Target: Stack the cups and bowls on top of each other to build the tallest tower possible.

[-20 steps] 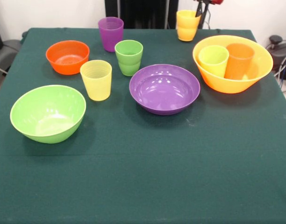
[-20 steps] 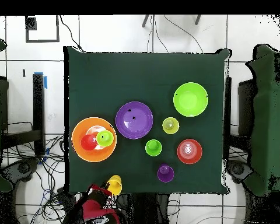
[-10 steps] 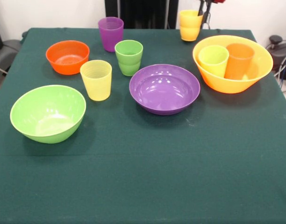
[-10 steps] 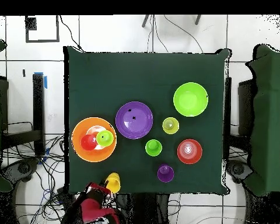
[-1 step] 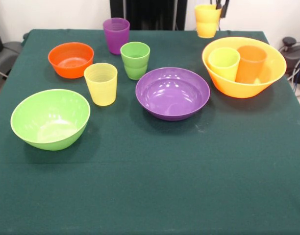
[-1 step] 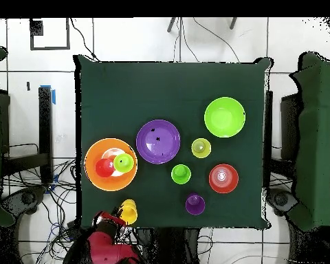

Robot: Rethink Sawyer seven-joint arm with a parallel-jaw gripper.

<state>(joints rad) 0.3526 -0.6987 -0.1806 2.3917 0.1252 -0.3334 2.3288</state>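
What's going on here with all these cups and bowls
The robot's claw is carrying a yellow-orange cup above the table's far edge, near the large yellow-orange bowl. That bowl already holds a lime green cup and an orange cup. The purple bowl, lime green bowl, orange bowl and three other cups stand separately.

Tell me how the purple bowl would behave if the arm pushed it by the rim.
The purple bowl looks like glossy plastic, so probably light and slippery to grip. It is wide and shallow, so it should slide on the cloth rather than tip. Likely stiff, not fragile.
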